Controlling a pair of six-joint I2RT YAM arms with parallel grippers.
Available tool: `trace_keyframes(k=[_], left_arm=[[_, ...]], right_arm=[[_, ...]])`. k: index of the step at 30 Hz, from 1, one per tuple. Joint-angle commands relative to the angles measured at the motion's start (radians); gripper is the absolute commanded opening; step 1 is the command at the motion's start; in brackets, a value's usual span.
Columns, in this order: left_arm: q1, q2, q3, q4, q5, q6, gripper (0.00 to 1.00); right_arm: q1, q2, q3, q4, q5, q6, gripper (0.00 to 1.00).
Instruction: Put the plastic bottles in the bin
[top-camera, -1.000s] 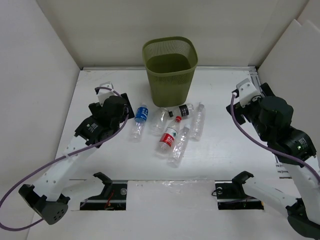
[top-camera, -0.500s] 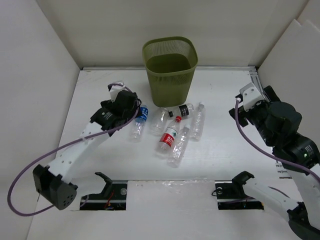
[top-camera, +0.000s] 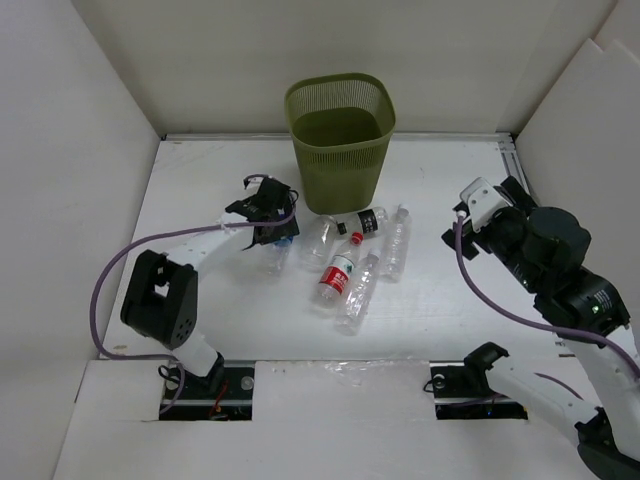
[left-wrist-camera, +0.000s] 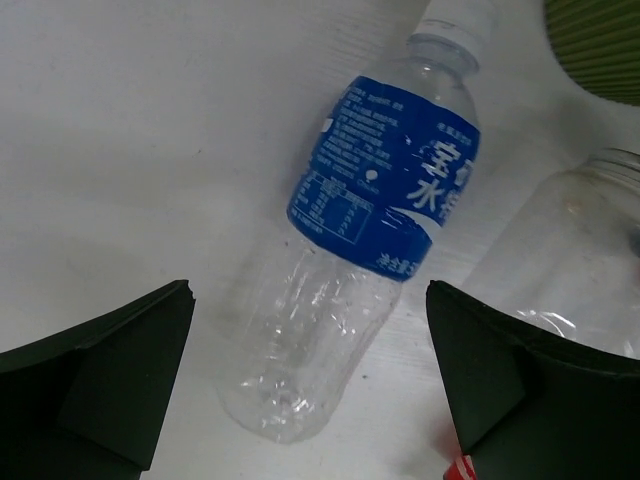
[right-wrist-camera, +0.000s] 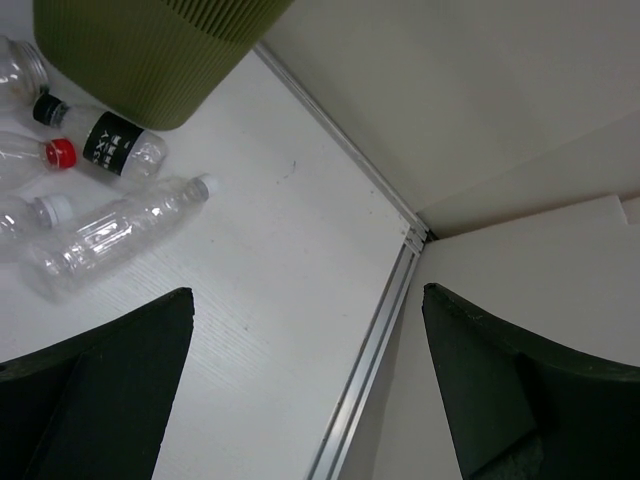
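the bin (top-camera: 338, 170) was an olive-green mesh wastebasket with a rounded-square rim, tapering toward its base. it stood upright at the far middle of the white table (top-camera: 450, 310). the plastic bottles (top-camera: 396, 243) lay on their sides in a loose cluster just in front of it. all were small, clear and crinkled.

the blue-labelled bottle (left-wrist-camera: 385, 190) was the leftmost, with a white cap and white print on its blue band. the left gripper (left-wrist-camera: 308, 300) hovered over it with its jaws spread wide, one finger on each side of the bottle and neither touching it. an unlabelled bottle (left-wrist-camera: 590, 240) lay just beside it on the right.

the black-labelled bottle (top-camera: 366, 222), dark-capped, lay nearest the bin's foot. the red-and-white-labelled bottle (top-camera: 336, 277), with a red cap, lay in the middle of the cluster.

the right gripper (right-wrist-camera: 305, 300) hung over the right side of the table, well apart from the bottles. its jaws were also spread wide and held nothing.
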Motion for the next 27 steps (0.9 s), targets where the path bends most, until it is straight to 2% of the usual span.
trace_keyframes(k=[1, 6, 11, 12, 16, 17, 20, 21, 24, 27], left_arm=[[0.022, 0.038, -0.005, 0.04, 0.017, -0.004, 1.0], [0.022, 0.081, -0.116, 0.146, 0.056, -0.014, 1.0], [0.022, 0.1, -0.176, 0.167, 0.078, -0.024, 0.89], [0.022, 0.1, -0.187, 0.167, 0.078, -0.04, 0.82], [0.044, 0.1, -0.245, 0.19, 0.09, -0.063, 0.62], [0.057, 0.1, -0.256, 0.191, 0.09, -0.082, 0.36], [0.057, 0.028, -0.278, 0.136, 0.064, -0.112, 0.04], [0.057, -0.006, -0.278, 0.116, 0.037, -0.135, 0.0], [0.057, -0.196, -0.249, 0.012, -0.026, -0.165, 0.0], [0.01, -0.427, -0.162, -0.023, -0.049, -0.144, 0.0]], right_arm=[[-0.004, -0.02, 0.016, 0.07, -0.053, -0.009, 1.0], [-0.004, -0.044, -0.013, 0.079, -0.062, -0.009, 1.0], [-0.004, -0.053, -0.013, 0.079, -0.085, 0.0, 1.0], [-0.004, -0.053, -0.013, 0.079, -0.085, 0.001, 1.0], [-0.004, -0.053, -0.035, 0.099, -0.104, 0.01, 1.0], [-0.004, -0.053, -0.035, 0.11, -0.114, 0.019, 1.0], [-0.004, -0.034, -0.044, 0.119, -0.16, 0.019, 1.0], [-0.004, -0.033, -0.044, 0.13, -0.176, 0.019, 1.0], [-0.004, -0.012, -0.053, 0.192, -0.232, 0.019, 1.0], [-0.004, 0.02, -0.063, 0.28, -0.422, 0.019, 1.0]])
